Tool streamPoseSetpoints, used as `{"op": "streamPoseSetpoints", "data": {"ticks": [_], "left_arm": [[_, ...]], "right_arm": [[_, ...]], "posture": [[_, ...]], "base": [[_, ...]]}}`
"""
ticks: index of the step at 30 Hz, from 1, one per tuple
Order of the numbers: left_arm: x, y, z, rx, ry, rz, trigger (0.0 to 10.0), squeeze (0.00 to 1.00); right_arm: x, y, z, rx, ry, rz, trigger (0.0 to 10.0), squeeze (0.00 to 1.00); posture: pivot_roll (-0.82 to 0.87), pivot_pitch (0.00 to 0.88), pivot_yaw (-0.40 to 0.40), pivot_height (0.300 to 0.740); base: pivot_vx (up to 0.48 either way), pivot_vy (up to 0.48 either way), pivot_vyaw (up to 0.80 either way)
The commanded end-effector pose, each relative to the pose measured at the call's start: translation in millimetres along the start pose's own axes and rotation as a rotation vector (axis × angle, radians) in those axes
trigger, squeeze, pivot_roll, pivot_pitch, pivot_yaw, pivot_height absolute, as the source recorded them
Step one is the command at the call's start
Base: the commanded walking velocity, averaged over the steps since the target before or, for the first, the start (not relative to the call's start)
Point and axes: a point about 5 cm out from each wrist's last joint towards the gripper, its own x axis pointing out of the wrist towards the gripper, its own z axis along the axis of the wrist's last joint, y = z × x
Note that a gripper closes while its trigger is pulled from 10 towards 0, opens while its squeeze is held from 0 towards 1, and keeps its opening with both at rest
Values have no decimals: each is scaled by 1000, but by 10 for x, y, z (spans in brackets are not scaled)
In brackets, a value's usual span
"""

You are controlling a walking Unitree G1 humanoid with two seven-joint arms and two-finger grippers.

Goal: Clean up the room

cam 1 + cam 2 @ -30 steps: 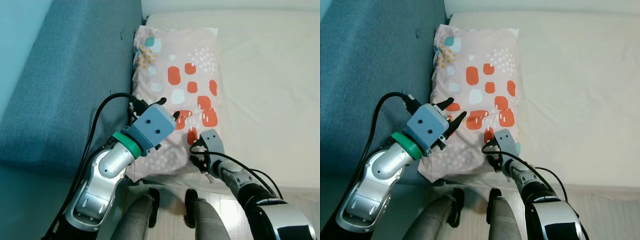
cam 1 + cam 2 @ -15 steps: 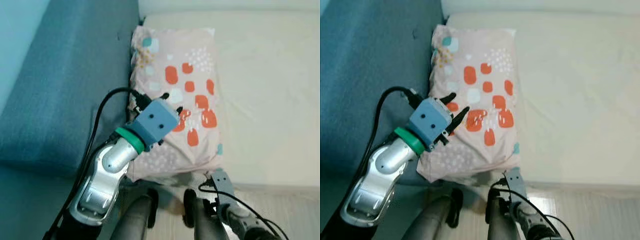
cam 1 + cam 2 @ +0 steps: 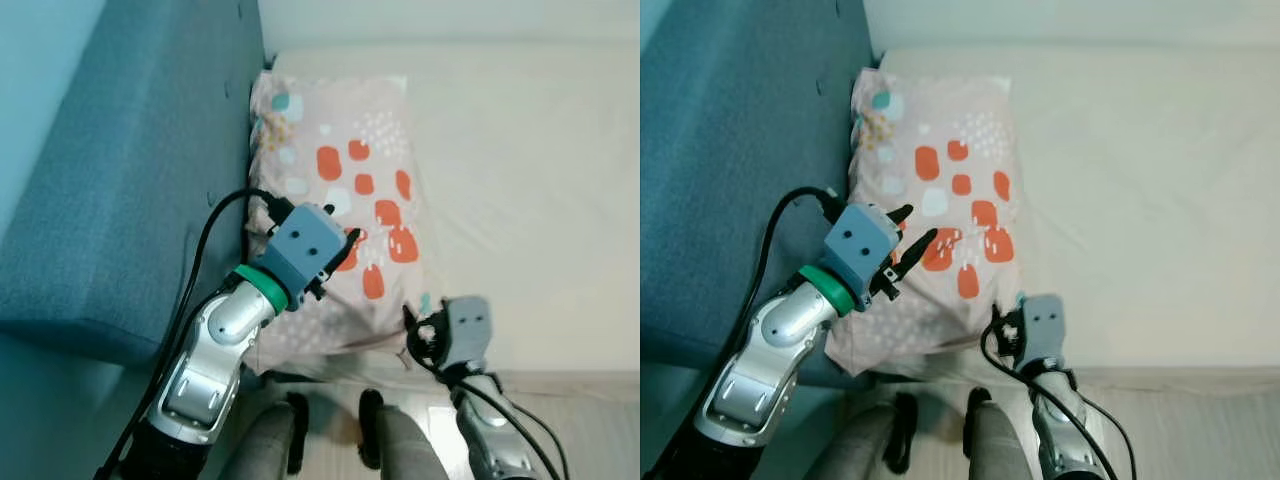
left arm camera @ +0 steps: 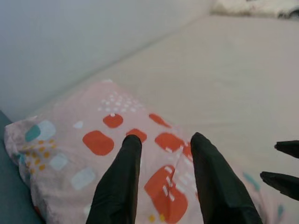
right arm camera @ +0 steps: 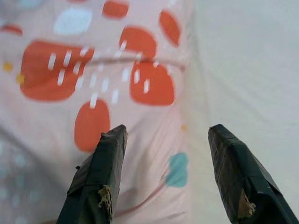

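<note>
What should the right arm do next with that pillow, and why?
Probably lift the right gripper up and away to the right, clear of the pillow's near right corner. Its fingers are spread wide and empty, hovering just short of that edge where the pillow meets the bed. The left gripper is also open above the pillow's middle, holding nothing, so neither has a hold.

— What's there to tidy?

— A pillow [image 3: 340, 200]. Pale pink case with orange-red blobs, a few white and teal patches, and clusters of small white and yellow dots.

— Where does it lie?

— Flat on the cream mattress [image 3: 520, 180], lengthwise along its edge, one long side pressed against the blue upholstered panel [image 3: 130, 170]. Its near end reaches the mattress's front edge and sags a little there, the fabric creased.
</note>
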Motion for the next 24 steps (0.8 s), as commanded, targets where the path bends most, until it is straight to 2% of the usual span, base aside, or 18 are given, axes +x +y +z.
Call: {"op": "streamPoseSetpoints", "data": {"ticks": [1, 2, 4, 5, 6, 7, 10, 14, 15, 17, 21, 24], "left_arm": [[-22, -1, -136, -54, 58, 9, 10000, 0], [-22, -1, -136, -54, 58, 9, 10000, 0], [-13, 37, -275, -114, 107, 47, 10000, 0], [-13, 37, -275, -114, 107, 47, 10000, 0], [-18, 55, -384, -104, 140, 57, 10000, 0], [-18, 55, -384, -104, 140, 57, 10000, 0], [-58, 70, -618, -83, 220, 48, 10000, 0], [-101, 78, -699, -108, 258, 50, 10000, 0], [-137, 85, -776, -112, 292, 61, 10000, 0], [-193, 79, -969, -69, 358, 83, 10000, 0], [-159, 66, -1130, -40, 386, 126, 10000, 0], [-102, 54, -1091, -62, 358, 135, 10000, 0]], "right_arm": [[-82, 6, -69, 14, 16, -24, 10000, 0], [-82, 6, -69, 14, 16, -24, 10000, 0], [-32, 22, 37, 2, -49, -55, 10000, 0], [-32, 22, 37, 2, -49, -55, 10000, 0], [22, 15, 183, -23, -119, -78, 10000, 0], [22, 15, 183, -23, -119, -78, 10000, 0], [55, -64, 543, -56, -251, -147, 10000, 0], [25, -107, 672, -71, -281, -176, 10000, 0], [25, -118, 740, -93, -302, -176, 10000, 0], [55, -94, 848, -146, -339, -151, 10000, 0], [127, -46, 814, -174, -321, -146, 10000, 0], [147, -5, 784, -187, -309, -137, 10000, 0]], "posture": [[-82, 104, 87, 740], [-82, 104, 87, 740], [-100, 83, 86, 740], [-100, 83, 86, 740], [-121, 60, 87, 740], [-121, 60, 87, 740], [-146, 37, 87, 740], [-153, 33, 90, 740], [-166, 20, 93, 740], [-167, 14, 86, 740], [-164, 6, 72, 740], [-161, 7, 69, 740]], "base": [[0, 0, 0], [0, 0, 0], [0, 0, 0], [0, 0, 0], [0, 0, 0], [0, 0, 0], [0, 0, 0], [0, 0, 0], [0, 0, 0], [0, 0, 0], [0, 0, 0], [0, 0, 0]]}}
